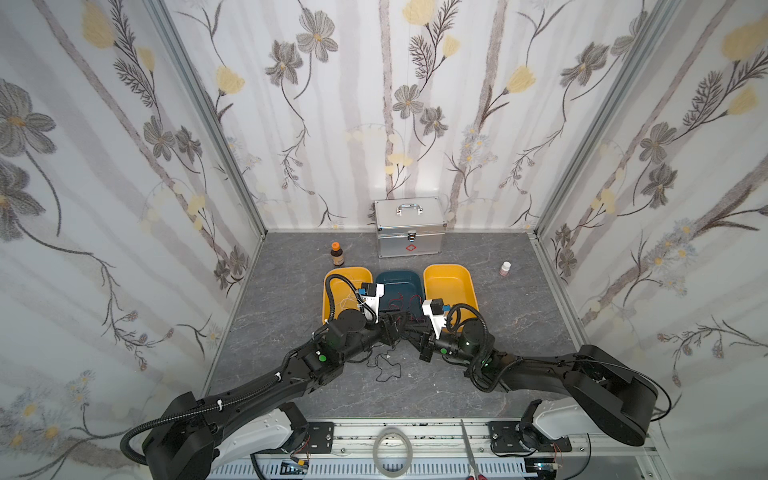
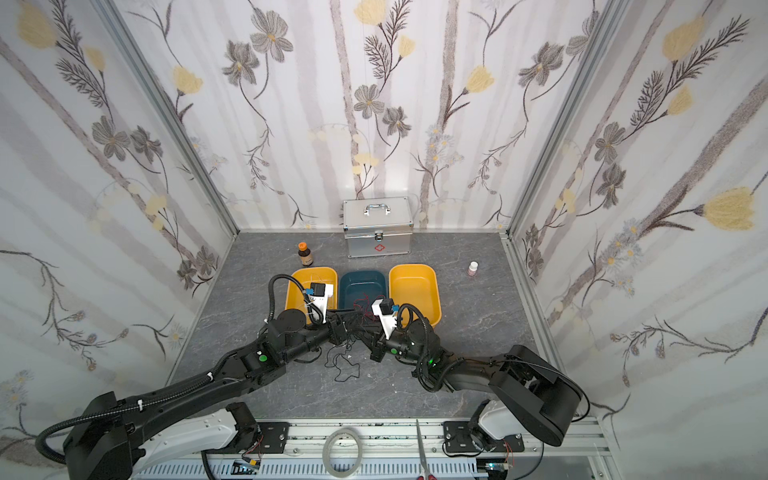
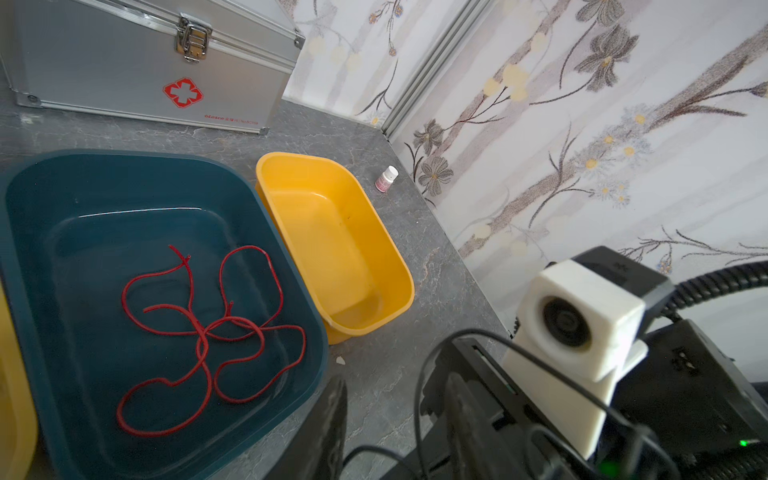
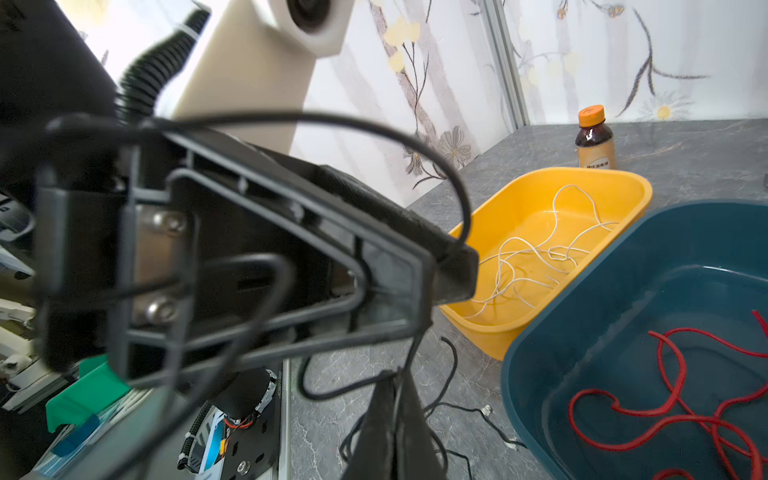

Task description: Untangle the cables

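Observation:
A thin black cable [image 1: 386,368] [image 2: 345,365] lies in loose loops on the grey table, just in front of where my two grippers meet. My right gripper [image 4: 395,376] [image 1: 409,330] is shut on the black cable [image 4: 323,395], which loops away from its tips. My left gripper [image 3: 395,424] [image 1: 390,328] is open, its fingers apart over the table. A strand of the black cable [image 3: 469,331] arcs over one finger. A red cable [image 3: 203,345] lies coiled in the blue tray [image 1: 397,274]. A white cable [image 4: 557,252] lies in the left yellow tray [image 1: 347,272].
The right yellow tray [image 1: 453,282] holds nothing. A metal first-aid case [image 1: 409,232] stands at the back wall, a brown bottle [image 1: 337,254] to its left and a small white bottle [image 1: 505,268] to its right. A tape ring [image 1: 392,453] and scissors [image 1: 469,453] lie on the front rail.

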